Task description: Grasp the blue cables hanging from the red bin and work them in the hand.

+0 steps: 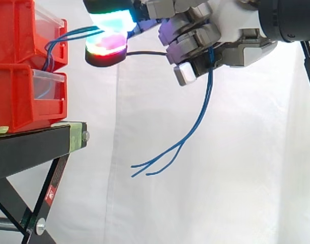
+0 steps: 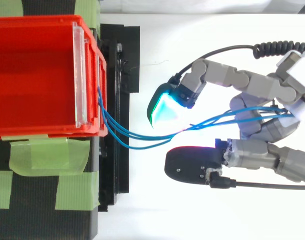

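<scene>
Thin blue cables (image 2: 142,137) leave the front of the lower red bin and run right into my hand (image 1: 231,35). In the side view the cables (image 1: 205,101) pass through my curled fingers (image 1: 193,48) and their loose ends dangle below, spreading apart at about (image 1: 155,165). From above, the strands cross between a green-glowing fingertip (image 2: 165,107) and a dark thumb pad (image 2: 192,165), then pass over the curled fingers (image 2: 262,127). My hand is shut on the cables, to the right of the upper bin (image 2: 37,75) and level with its top.
The lower red bin (image 1: 22,99) sits under the upper one on a black stand (image 1: 37,145) with green tape patches (image 2: 47,155). A white curtain hangs behind. Open space lies below and right of the stand.
</scene>
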